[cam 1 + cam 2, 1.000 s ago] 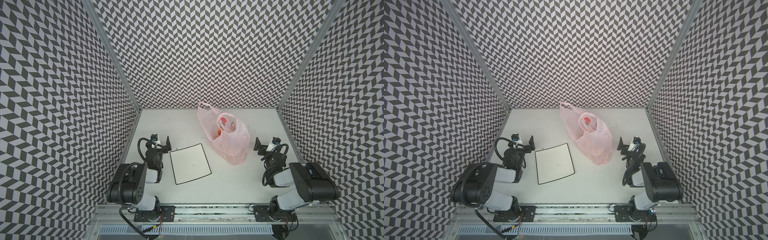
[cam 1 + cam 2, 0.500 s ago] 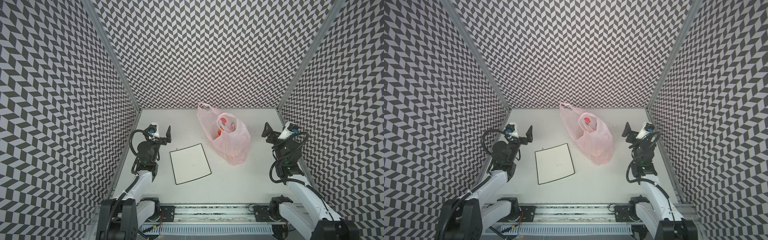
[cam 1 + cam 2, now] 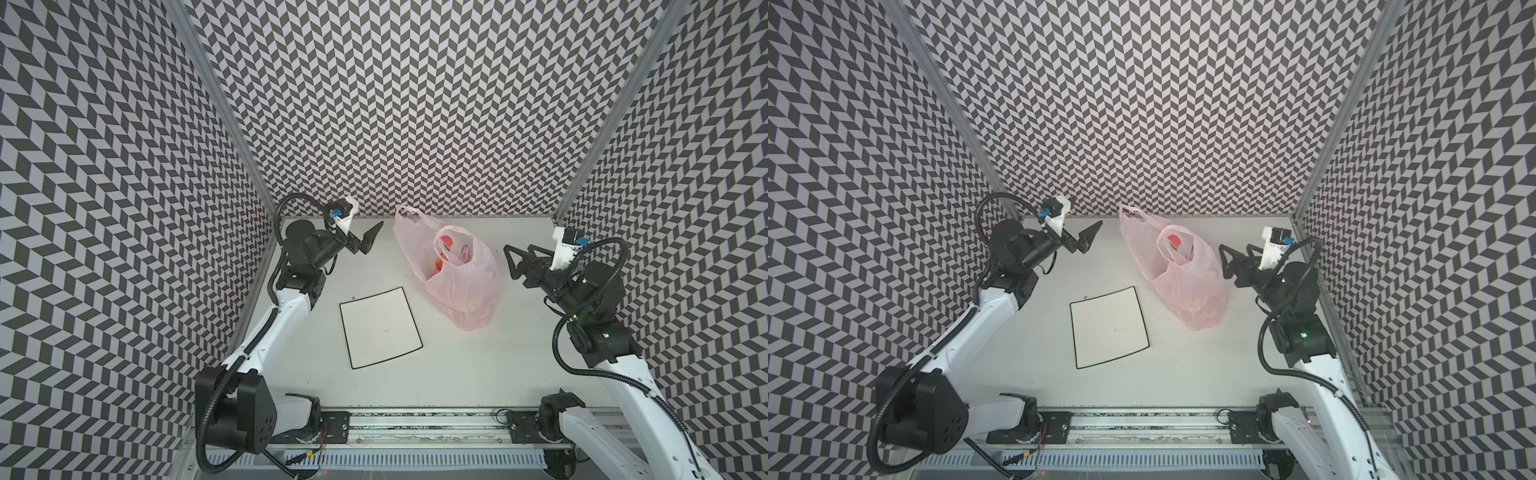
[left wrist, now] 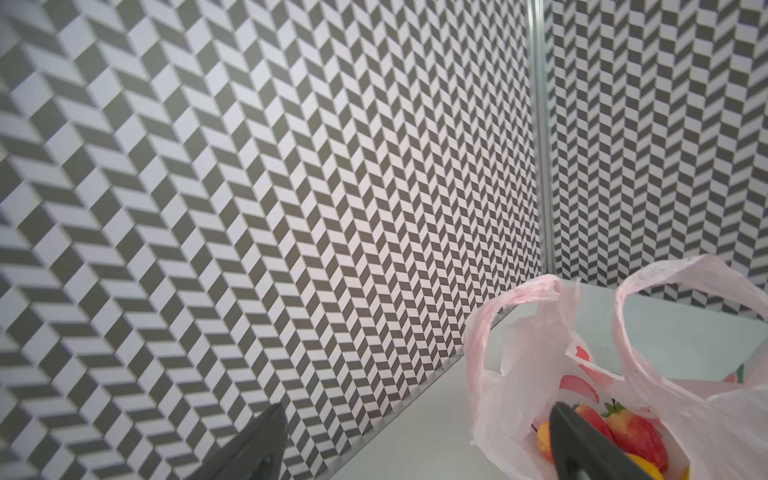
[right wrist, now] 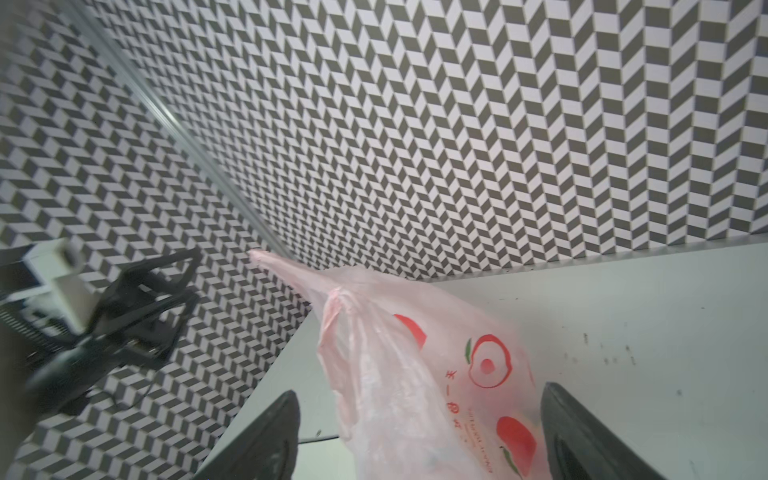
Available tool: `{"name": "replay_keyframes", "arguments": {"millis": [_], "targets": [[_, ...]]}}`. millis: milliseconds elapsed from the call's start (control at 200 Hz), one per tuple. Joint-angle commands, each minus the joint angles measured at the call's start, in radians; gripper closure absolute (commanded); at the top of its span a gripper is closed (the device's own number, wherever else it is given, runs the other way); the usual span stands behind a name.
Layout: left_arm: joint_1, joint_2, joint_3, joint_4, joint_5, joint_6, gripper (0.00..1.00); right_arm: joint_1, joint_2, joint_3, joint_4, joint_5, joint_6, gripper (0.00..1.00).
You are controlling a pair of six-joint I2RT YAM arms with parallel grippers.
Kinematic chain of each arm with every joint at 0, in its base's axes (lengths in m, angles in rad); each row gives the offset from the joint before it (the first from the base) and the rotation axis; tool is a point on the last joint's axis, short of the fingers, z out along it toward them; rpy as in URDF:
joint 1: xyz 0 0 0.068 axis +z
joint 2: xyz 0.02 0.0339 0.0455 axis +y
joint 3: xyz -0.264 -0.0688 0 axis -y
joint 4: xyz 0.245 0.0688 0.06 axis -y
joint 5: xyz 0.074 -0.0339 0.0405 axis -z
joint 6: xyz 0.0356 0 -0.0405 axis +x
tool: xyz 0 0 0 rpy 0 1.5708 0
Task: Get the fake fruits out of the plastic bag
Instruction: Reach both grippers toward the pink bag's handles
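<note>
Zigzag walls (image 3: 395, 104) stand around a white table (image 3: 457, 374). The plastic bag (image 3: 461, 286) lies near the back, beside a square white mat (image 3: 380, 328). The fake fruits (image 4: 631, 432) sit inside it. The left gripper (image 3: 371, 237) is off to the bag's left, and the right gripper (image 3: 509, 262) is just beside its right. Both are spread wide and hold nothing.

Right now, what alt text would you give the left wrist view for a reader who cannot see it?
A thin pink plastic bag stands open on a pale table, red and yellow toy fruits showing inside, with the left pincer open in front of it. Black-and-white zigzag walls fill the rest.
</note>
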Motion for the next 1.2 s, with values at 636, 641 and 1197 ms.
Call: {"name": "replay_keyframes", "arguments": {"millis": [636, 641, 1197], "targets": [[-0.144, 0.349, 0.410, -0.360, 0.168, 0.328, 0.51, 0.165, -0.003, 0.091, -0.065, -0.082, 0.052, 0.18], [-0.144, 0.347, 0.410, -0.361, 0.170, 0.327, 0.52, 0.168, 0.001, 0.090, -0.063, -0.082, 0.055, 0.18], [-0.190, 0.156, 0.208, -0.102, 0.040, -0.188, 1.00, 0.470, 0.417, 0.290, 0.068, 0.230, 0.345, 0.24]]}}
